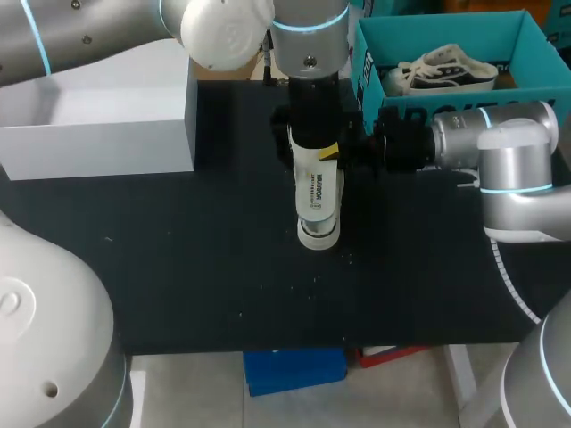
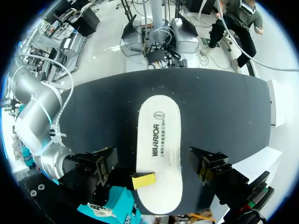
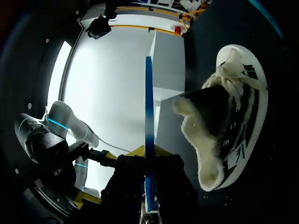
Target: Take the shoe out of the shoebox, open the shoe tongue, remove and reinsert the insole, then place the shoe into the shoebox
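Head view: the white insole (image 1: 318,201) runs lengthwise in the middle of the frame over the black counter (image 1: 178,259), just below the left pincer (image 1: 308,134), which points down from the upper middle. The right pincer (image 1: 337,153) comes in from the right and nips the insole's upper end, one yellow tip on top. The other shoe (image 1: 446,71) sits in the teal shoebox (image 1: 428,34) at the upper right; a white box (image 1: 98,134) stands at the upper left

Left wrist view: the left pincer (image 2: 158,165) is spread wide, its fingers either side of the insole (image 2: 159,135) without touching it. The right pincer (image 2: 144,180) clamps the insole's near end

Right wrist view: the right pincer (image 3: 148,205) is closed on the insole (image 3: 148,116), seen edge-on as a thin blue strip running out from between its fingers. The shoe (image 3: 224,121) lies beside that strip
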Available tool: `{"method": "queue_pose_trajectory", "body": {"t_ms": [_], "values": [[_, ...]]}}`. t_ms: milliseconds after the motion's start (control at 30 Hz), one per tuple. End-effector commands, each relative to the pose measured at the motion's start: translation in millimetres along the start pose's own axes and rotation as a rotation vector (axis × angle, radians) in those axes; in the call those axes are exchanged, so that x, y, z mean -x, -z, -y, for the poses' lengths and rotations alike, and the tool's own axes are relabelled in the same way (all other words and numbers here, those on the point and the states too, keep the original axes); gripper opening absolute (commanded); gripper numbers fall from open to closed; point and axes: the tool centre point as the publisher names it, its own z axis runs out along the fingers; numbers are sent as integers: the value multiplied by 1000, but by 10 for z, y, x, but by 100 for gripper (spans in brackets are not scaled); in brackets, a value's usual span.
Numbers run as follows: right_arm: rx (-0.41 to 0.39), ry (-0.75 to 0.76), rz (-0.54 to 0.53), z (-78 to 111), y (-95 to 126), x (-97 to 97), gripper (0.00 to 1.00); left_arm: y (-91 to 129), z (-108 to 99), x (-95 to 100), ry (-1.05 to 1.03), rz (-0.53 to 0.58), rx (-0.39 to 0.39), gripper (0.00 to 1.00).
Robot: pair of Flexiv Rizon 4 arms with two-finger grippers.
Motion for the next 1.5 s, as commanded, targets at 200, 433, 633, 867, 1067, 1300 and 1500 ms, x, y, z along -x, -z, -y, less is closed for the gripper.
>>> {"method": "queue_pose_trajectory", "body": {"t_ms": [200, 433, 633, 867, 1067, 1300, 1500], "values": [[1, -1, 2, 0, -7, -4, 0, 98, 183, -310, 81, 578, 153, 100], [1, -1, 2, 0, -7, -4, 0, 89, 169, -644, 206, 1152, 56, 100], [1, -1, 2, 0, -7, -4, 0, -32, 78, -860, 227, 1328, -113, 100], [1, -1, 2, 0, -7, -4, 0, -32, 78, -860, 244, 1504, -150, 100], [1, -1, 2, 0, -7, -4, 0, -32, 78, -860, 247, 1545, -157, 100], [1, -1, 2, 0, -7, -4, 0, -32, 78, -860, 247, 1545, -157, 100], [1, -1, 2, 0, -7, -4, 0, -1, 100, -869, 161, 1595, -37, 100]]}}
